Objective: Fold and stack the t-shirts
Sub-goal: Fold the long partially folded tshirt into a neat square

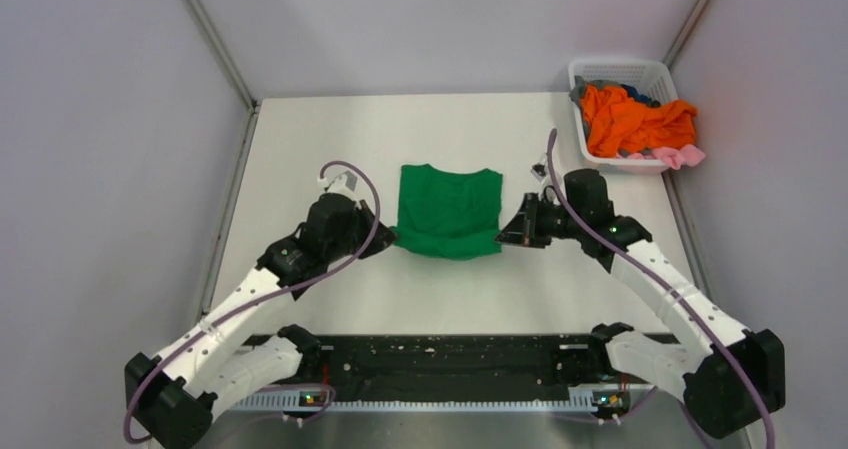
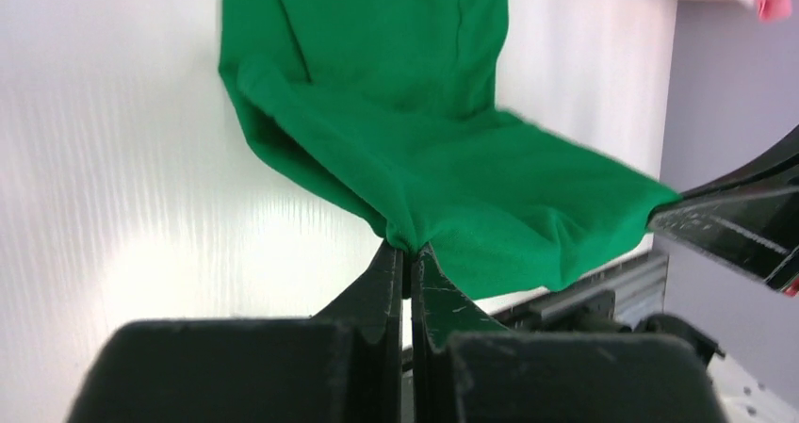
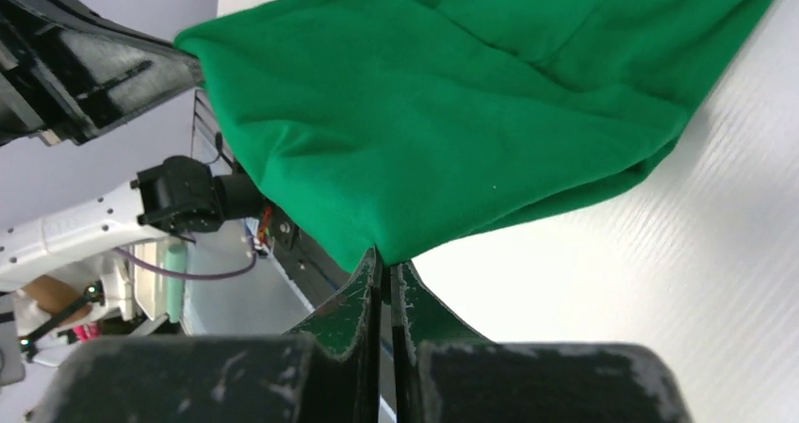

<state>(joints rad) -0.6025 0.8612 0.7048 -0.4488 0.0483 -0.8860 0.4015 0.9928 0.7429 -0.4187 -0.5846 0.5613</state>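
The top external camera looks down from above and behind the arm bases, taking in the whole table [image 1: 330, 139]. The wrist cameras sit close behind the left gripper [image 2: 407, 253] and right gripper [image 3: 384, 258], facing each other low across the green t-shirt [image 1: 448, 212], which all three views share.

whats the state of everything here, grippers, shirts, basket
green t-shirt, near edge lifted, far part flat on the table
left gripper, shut on the green t-shirt's near left corner
right gripper, shut on its near right corner
basket, upright, heaped with clothes
orange t-shirt, crumpled on top in the basket
pink cloth, hanging over the basket's near rim
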